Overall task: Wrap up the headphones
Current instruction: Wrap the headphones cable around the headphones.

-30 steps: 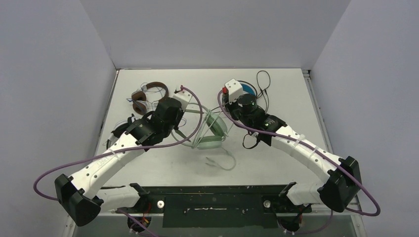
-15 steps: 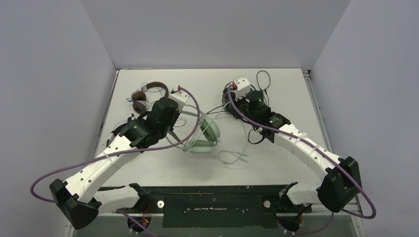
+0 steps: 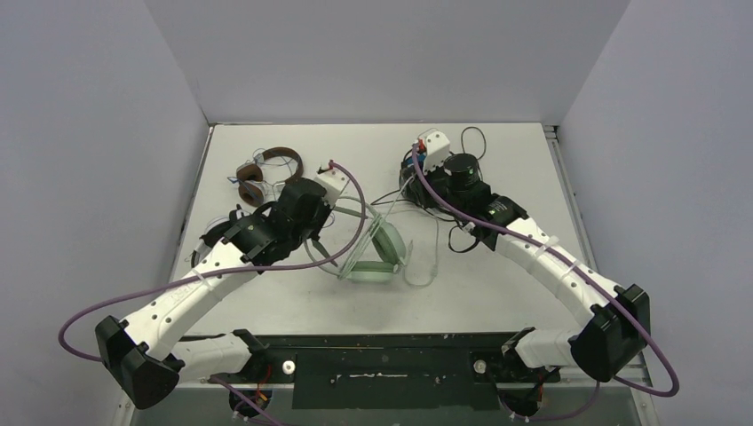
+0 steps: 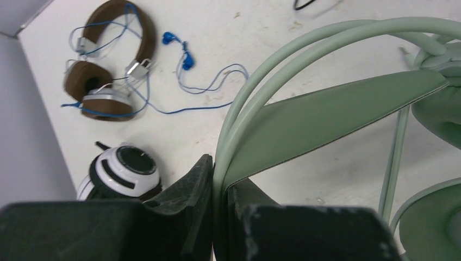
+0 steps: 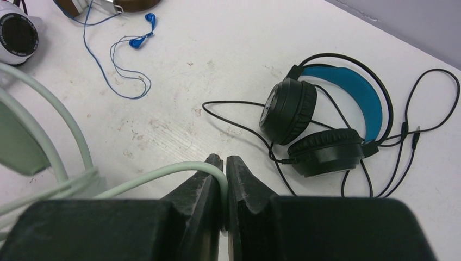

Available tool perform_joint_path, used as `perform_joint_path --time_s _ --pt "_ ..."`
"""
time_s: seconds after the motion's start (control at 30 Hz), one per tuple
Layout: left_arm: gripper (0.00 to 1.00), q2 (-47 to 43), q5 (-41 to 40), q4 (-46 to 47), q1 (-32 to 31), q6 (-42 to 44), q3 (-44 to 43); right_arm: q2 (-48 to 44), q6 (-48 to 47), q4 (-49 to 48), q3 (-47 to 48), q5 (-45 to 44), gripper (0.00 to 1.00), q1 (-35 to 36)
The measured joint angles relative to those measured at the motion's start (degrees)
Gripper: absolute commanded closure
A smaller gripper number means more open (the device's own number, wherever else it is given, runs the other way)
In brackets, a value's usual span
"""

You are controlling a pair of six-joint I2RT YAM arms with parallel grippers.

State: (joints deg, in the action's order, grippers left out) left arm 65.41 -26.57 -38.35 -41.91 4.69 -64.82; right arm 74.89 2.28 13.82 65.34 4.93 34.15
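Observation:
The mint green headphones [image 3: 377, 253] are tilted up off the table centre, and their wide headband [image 4: 326, 109] fills the left wrist view. My left gripper [image 4: 220, 185] is shut on that headband. My right gripper [image 5: 223, 163] is shut on the mint green cord [image 5: 152, 175], which runs off to the left. A slack loop of the cord [image 3: 423, 266] lies on the table. The black headphones with a blue headband [image 5: 326, 119] lie just beyond my right gripper. At the back left lie the brown headphones [image 3: 262, 173]. The white black-striped headphones [image 4: 122, 171] lie under my left arm.
A pair of blue earbuds [image 4: 176, 49] with a thin blue wire lies between the brown headset and the green one. The black headset's cord [image 5: 429, 103] loops over the table at the back right. Grey walls [image 3: 169, 106] close in the table on three sides.
My right gripper has turned slightly and closed on the green cord. The slack loop has drawn up toward the right. My left gripper and the headset shifted slightly.

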Motion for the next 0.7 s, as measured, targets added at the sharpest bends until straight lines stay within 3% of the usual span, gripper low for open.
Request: perform_joint_path --time_s 0.2,0.3,0.47,0.7 --pt "1.00 0.2 9.9 -0.3 0.0 -3.8 -1.8 1.0 1.0 -6.2 -2.6 3.9 0.92 -2.0" --pt "1.00 0.2 12.3 -1.4 0.0 -7.4 -4.2 1.7 3.0 -11.3 -6.8 9.2 0.84 -4.7" --pt "1.00 0.2 16.2 -5.4 0.1 -12.2 -11.1 1.7 5.3 -23.5 -16.2 17.8 0.79 -6.5" --pt "1.00 -0.2 23.2 -7.0 0.1 -19.8 -19.0 1.8 7.5 -40.0 -24.5 24.3 0.64 -6.9"
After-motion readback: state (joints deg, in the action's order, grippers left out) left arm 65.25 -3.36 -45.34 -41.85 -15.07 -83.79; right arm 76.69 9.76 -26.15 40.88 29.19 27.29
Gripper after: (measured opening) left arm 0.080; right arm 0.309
